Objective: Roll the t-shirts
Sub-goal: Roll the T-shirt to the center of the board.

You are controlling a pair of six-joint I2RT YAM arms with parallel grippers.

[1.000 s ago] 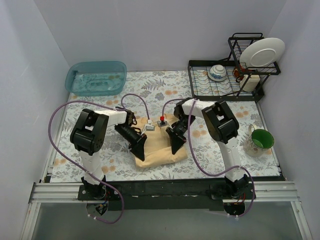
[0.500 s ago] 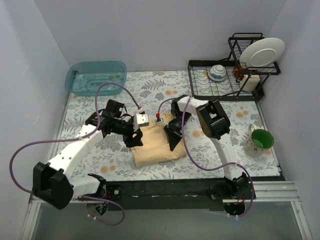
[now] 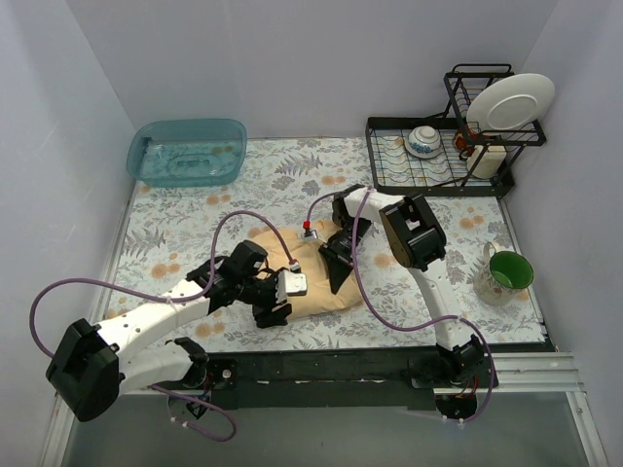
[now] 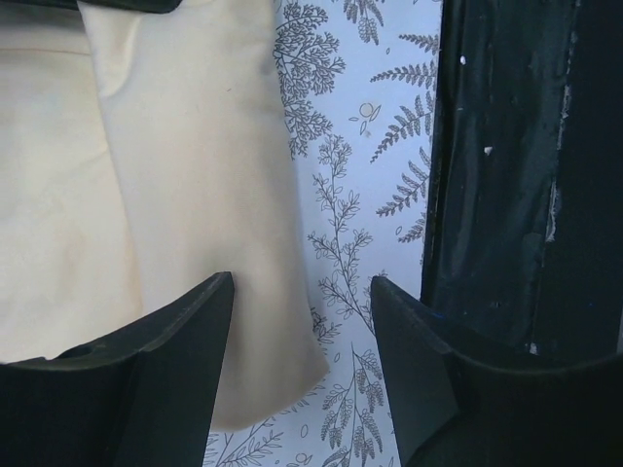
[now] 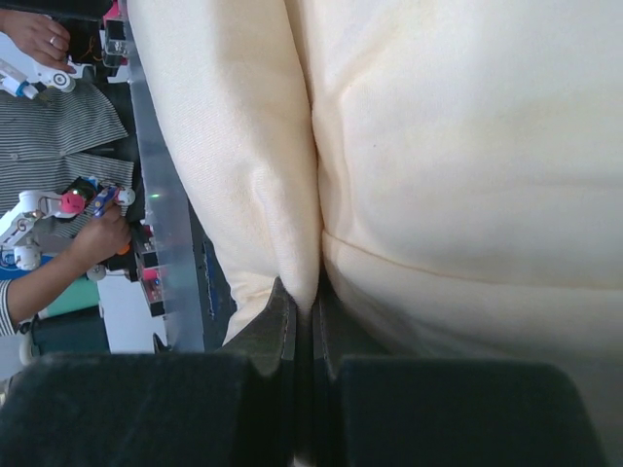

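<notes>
Black fingers of the left end effector (image 4: 302, 292) stand apart and empty over the near corner of the t-shirt (image 4: 195, 195), one above the cloth, the other above the floral bench (image 4: 360, 146). A second ago this end effector was more nearly closed, at the shirt's left edge. Behind it the left arm (image 3: 146, 321) now stretches across the near left of the bench. Across the bundle, the right end effector (image 5: 307, 302) remains clamped on a thick fold of the same pale cotton, its place hardly altered. The t-shirt rests as a folded, partly gathered bundle at the middle of the bench, between the two end effectors, its near edge close to the black rail (image 4: 506, 195). The shift suggests a re-grip: the left side has let go and opened over the near corner for a fresh hold, while the right pins the fold so the bundle does not slacken. The roll looks begun but loose. A blue tub (image 3: 185, 151) and dish rack (image 3: 438, 170) stand well apart at the far side.
</notes>
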